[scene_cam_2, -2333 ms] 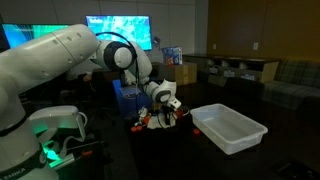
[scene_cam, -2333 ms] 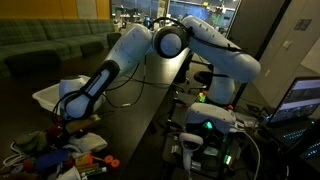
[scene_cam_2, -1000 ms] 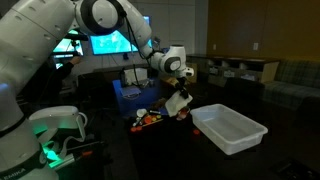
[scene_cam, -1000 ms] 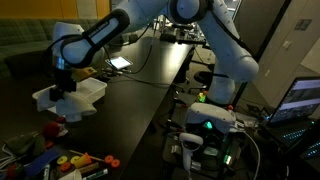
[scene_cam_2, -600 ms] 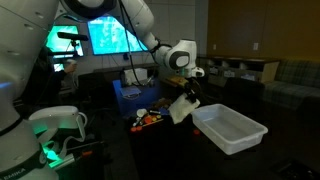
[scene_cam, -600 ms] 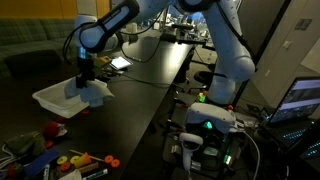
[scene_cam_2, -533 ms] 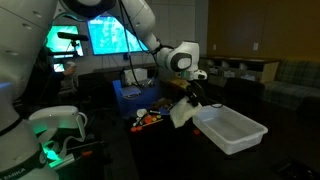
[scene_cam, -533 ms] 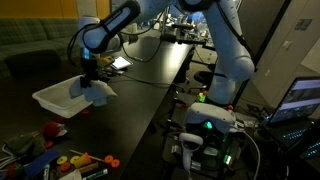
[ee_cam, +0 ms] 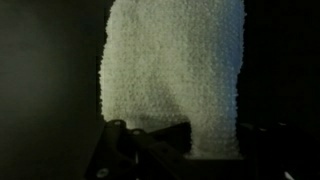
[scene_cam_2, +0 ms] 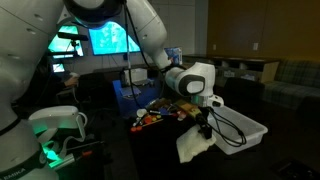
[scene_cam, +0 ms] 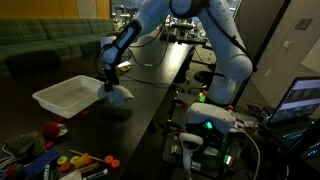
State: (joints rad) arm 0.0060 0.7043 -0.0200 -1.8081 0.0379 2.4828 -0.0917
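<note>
My gripper (scene_cam: pixel 109 85) is shut on the top of a white nubbly cloth (scene_cam: pixel 119 96), which hangs below it above the dark table. In an exterior view the cloth (scene_cam_2: pixel 194 146) dangles from the gripper (scene_cam_2: pixel 204 127) in front of the white bin (scene_cam_2: pixel 244 126). In the wrist view the cloth (ee_cam: pixel 180 70) fills the middle of the picture, pinched at the gripper (ee_cam: pixel 175 140) between the dark fingers (ee_cam: pixel 120 140). The gripper is just past the near corner of the white bin (scene_cam: pixel 63 97), outside it.
A pile of colourful toys (scene_cam: pixel 60 160) lies at the table's near end, also seen beside a blue box (scene_cam_2: pixel 132 100). A red ball (scene_cam: pixel 55 129) sits near the bin. The robot's base and lit electronics (scene_cam: pixel 205 125) stand alongside the table.
The arm has carried the cloth up from the toy pile, across to beside the white bin's near corner, outside it. The gripper stayed shut on the cloth throughout.
</note>
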